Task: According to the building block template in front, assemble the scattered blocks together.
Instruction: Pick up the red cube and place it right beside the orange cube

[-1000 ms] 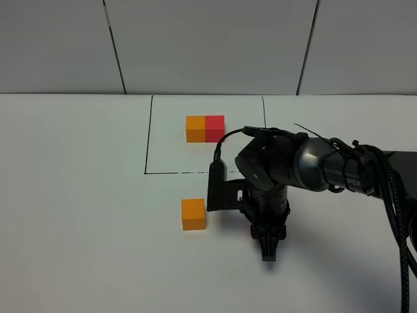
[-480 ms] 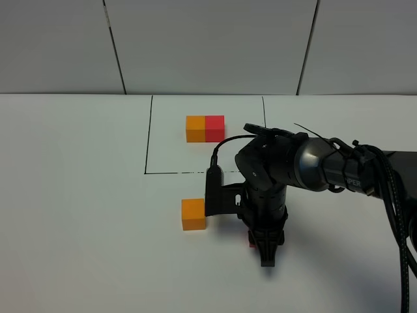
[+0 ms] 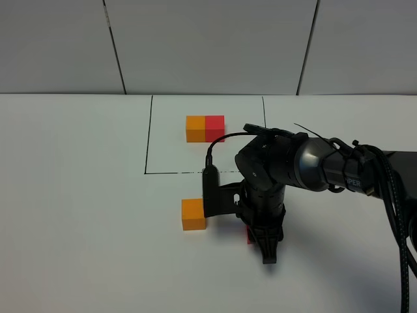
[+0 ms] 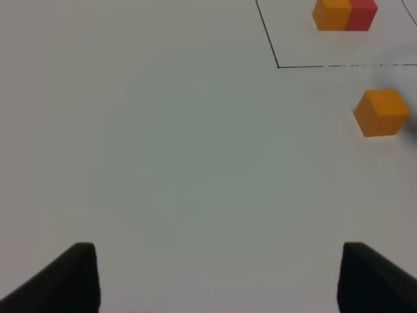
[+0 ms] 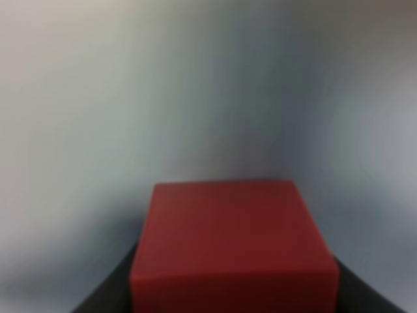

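Observation:
The building block template is a black-lined rectangle (image 3: 148, 137) framing a joined orange and red pair (image 3: 205, 128), also seen from the left wrist as the pair (image 4: 345, 14). In front of it lies the loose orange cube (image 3: 193, 214) (image 4: 382, 113). My right gripper (image 3: 264, 248) points down just right of that cube, shut on the red cube (image 3: 249, 236), which shows only as a sliver beside the wrist. The right wrist view shows the red cube (image 5: 231, 241) filling the space between the dark fingers. My left gripper (image 4: 218, 277) hangs open over bare table, well left of the orange cube.
The table (image 3: 78, 195) is white, with a panelled grey wall (image 3: 208, 45) behind it. The right arm's thick black body and cables (image 3: 365, 173) stretch in from the right edge. The left arm does not show in the high view.
The right wrist has shifted slightly left, bringing the red cube a little nearer the orange cube. The orange cube and the template have not moved.

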Robot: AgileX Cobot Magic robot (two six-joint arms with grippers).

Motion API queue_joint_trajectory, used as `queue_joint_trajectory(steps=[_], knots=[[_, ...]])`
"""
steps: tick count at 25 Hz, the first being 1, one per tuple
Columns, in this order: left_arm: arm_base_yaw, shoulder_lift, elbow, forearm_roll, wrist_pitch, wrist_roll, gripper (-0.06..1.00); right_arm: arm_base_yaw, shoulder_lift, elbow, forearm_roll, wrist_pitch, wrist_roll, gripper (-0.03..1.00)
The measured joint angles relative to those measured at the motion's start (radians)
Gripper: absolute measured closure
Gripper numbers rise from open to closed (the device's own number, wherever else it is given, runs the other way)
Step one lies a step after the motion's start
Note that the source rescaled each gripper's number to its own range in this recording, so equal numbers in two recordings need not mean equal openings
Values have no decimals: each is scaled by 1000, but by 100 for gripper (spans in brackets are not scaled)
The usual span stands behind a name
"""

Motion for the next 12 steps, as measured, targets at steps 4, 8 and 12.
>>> queue_joint_trajectory(steps=[4,8,12], knots=[[0,0,0,0,0,0,11,-13,1,0,-1,-21,-11,97],[0,0,0,0,0,0,11,-25,15,-24,-2,-1,-18,97],[0,0,0,0,0,0,11,-26,61,-106,-12,70,-23,97]])
